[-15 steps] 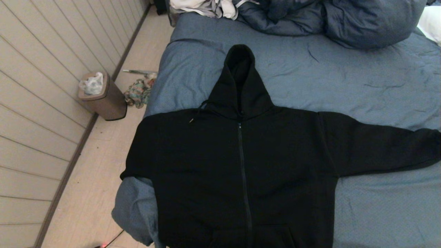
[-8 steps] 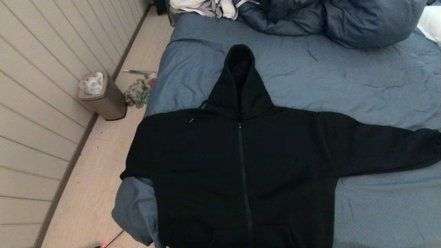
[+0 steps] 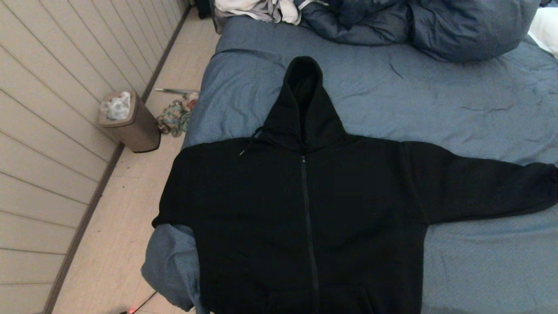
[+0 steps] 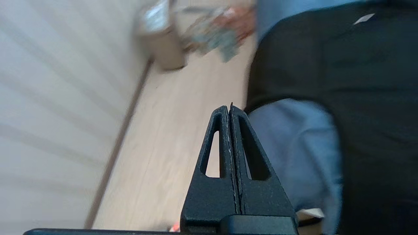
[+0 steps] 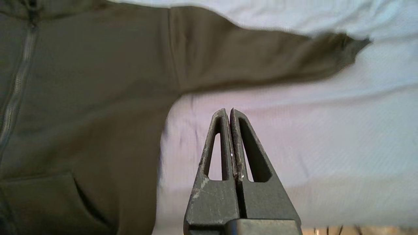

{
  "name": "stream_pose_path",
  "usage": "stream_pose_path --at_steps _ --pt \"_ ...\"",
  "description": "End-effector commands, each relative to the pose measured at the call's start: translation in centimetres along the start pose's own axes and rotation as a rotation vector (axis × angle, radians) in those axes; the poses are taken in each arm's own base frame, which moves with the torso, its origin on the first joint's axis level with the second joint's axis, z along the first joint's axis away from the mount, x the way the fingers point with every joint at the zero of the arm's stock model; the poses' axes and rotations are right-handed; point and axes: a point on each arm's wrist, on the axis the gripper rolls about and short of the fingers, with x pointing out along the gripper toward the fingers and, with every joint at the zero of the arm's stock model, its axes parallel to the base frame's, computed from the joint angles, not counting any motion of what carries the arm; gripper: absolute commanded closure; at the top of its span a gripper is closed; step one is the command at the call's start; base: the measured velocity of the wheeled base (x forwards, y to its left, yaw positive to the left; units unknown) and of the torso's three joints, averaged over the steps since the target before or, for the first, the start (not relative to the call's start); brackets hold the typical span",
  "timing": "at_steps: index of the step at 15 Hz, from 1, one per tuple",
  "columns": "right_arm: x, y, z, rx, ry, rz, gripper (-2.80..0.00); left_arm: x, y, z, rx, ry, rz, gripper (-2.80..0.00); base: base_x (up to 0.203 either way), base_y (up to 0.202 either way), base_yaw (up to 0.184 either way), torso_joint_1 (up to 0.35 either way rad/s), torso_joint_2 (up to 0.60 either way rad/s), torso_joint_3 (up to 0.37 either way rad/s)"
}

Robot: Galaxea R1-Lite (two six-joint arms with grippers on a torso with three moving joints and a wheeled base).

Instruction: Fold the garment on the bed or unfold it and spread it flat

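Observation:
The black zip-front garment lies face up on the bed, zipper shut, hood pointing toward the far end. One sleeve stretches flat to the right; on the left the other sleeve hangs over the bed's edge and its lower part is hidden. Neither arm shows in the head view. My left gripper is shut and empty, hovering over the floor beside the bed's near left corner. My right gripper is shut and empty above bare sheet, near the garment's right side, below the spread sleeve.
A puffy blue-grey duvet and white and grey cloth lie at the bed's far end. On the floor to the left stand a small bin and a heap of coloured cloth, next to a panelled wall.

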Motion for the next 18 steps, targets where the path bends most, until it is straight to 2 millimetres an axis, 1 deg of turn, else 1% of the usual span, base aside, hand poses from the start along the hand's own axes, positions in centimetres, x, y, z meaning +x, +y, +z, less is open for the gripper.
stream_pose_path --at_steps 1,2,4,5,6,7,8,9,11,15,18 --pt "0.1 0.1 -0.1 -0.003 0.003 0.031 0.0 0.1 -0.1 -0.1 0.003 -0.007 -0.041 0.0 0.0 0.0 0.0 0.0 0.0 0.0" --pt "0.1 0.2 -0.2 0.003 0.009 0.085 0.0 0.0 -0.1 -0.1 0.008 -0.001 -0.053 0.0 0.0 0.0 0.0 0.0 0.0 0.0" --pt "0.0 0.3 -0.4 0.005 0.022 0.116 0.0 0.1 0.0 -0.5 0.008 0.027 0.045 0.0 0.0 0.0 0.0 0.0 0.0 0.0" --pt "0.0 0.3 -0.4 0.017 0.027 0.129 0.0 0.1 -0.1 -0.6 0.003 0.031 0.004 0.0 0.0 0.0 0.0 0.0 0.0 0.0" --pt "0.0 0.4 -0.6 0.035 0.043 0.161 0.0 0.1 -0.3 -0.9 0.001 0.054 -0.085 0.0 0.0 0.0 0.0 0.0 0.0 0.0" --pt "0.0 0.5 -1.0 0.046 0.084 0.183 0.0 0.0 -0.5 -1.6 -0.003 0.115 -0.14 0.0 0.0 0.0 0.0 0.0 0.0 0.0" --pt "-0.1 0.5 -1.5 0.053 0.138 0.19 0.0 0.0 -0.5 -1.7 -0.027 0.127 -0.14 0.0 0.0 0.0 0.0 0.0 0.0 0.0" --pt "-0.1 0.5 -1.7 0.063 0.149 0.192 0.0 0.0 -0.4 -1.7 -0.047 0.123 -0.131 0.0 0.0 0.0 0.0 0.0 0.0 0.0" --pt "-0.1 0.5 -1.7 0.065 0.149 0.192 0.0 0.0 -0.4 -2.0 -0.055 0.166 -0.113 0.0 0.0 0.0 0.0 0.0 0.0 0.0" --pt "-0.1 0.5 -1.6 0.061 0.149 0.197 0.0 0.0 -0.4 -2.0 -0.057 0.158 -0.11 0.0 0.0 0.0 0.0 0.0 0.0 0.0" --pt "-0.2 0.5 -1.7 0.045 0.181 0.208 0.0 0.0 -0.4 -2.0 -0.06 0.158 -0.109 0.0 0.0 0.0 0.0 0.0 0.0 0.0"
